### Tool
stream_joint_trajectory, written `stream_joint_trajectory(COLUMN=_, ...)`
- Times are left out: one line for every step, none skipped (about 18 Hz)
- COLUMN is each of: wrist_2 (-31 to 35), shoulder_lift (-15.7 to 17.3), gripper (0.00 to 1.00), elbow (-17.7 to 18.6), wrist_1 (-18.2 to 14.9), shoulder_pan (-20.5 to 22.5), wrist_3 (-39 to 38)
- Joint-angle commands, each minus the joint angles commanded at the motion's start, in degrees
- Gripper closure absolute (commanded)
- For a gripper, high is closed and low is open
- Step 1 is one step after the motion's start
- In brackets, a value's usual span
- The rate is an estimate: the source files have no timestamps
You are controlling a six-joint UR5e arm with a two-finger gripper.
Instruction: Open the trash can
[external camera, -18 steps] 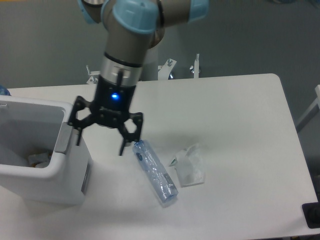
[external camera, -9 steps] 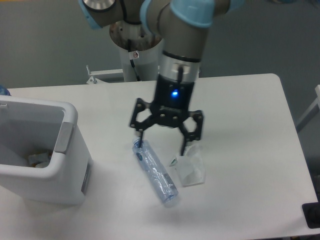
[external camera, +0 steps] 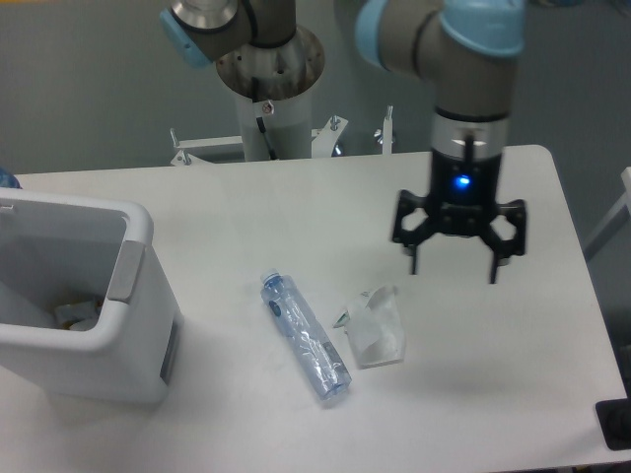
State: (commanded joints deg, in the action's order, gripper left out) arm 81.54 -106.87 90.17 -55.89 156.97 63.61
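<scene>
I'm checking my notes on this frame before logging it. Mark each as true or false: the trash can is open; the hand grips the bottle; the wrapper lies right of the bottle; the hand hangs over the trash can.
1. The trash can is open. True: its inside shows from above.
2. The hand grips the bottle. False: the hand is open and empty, and the bottle lies on the table.
3. The wrapper lies right of the bottle. True.
4. The hand hangs over the trash can. False: it is above the table's right part, far from the can.
</scene>
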Motion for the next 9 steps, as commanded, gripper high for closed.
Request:
stream_joint_trajectory(wrist_2=1.15, shoulder_lift=-0.17, gripper=0.0, elbow=-0.09, wrist_1=-0.97, shoulder_pan=-0.17, wrist_3=0.37)
stream_joint_trajectory(wrist_2=1.51, shoulder_lift=-0.35, gripper=0.0, elbow=-0.09, wrist_1=-1.15, shoulder_pan=-0.35, wrist_3=0.28)
stream_joint_trajectory(wrist_2=1.6, shoulder_lift=-0.7, gripper=0.0, elbow=-0.09, wrist_1=-1.15, shoulder_pan=-0.44, wrist_3=0.19)
stream_joint_trajectory(wrist_2=1.6, shoulder_lift=-0.79, gripper=0.0, elbow=0.09, wrist_1=-1.15, shoulder_pan=-0.44, wrist_3=0.19)
stream_joint_trajectory(wrist_2=1.6, shoulder_lift=-0.88, gripper=0.0, elbow=0.0, wrist_1=-1.33, shoulder_pan=-0.53, wrist_3=0.37)
stream_joint_trajectory(wrist_2=1.6, shoulder_lift=-1.05, gripper=0.0, elbow=0.09, wrist_1=-1.07, shoulder_pan=-0.44, wrist_3=0.8)
stream_joint_trajectory(wrist_2=1.86, shoulder_lift=-1.23, gripper=0.0, elbow=0.26, wrist_1=-1.07, shoulder_pan=-0.44, wrist_3=0.98)
stream_joint_trajectory(wrist_2=3.0, shoulder_lift=-1.58, gripper=0.0, elbow=0.7, wrist_1=-0.8, shoulder_pan=-0.53, wrist_3=1.16)
stream_joint_trajectory(wrist_2=4.84, shoulder_lift=-2.11, gripper=0.0, elbow=0.53, wrist_1=-0.8, shoulder_pan=-0.88, wrist_3=1.16)
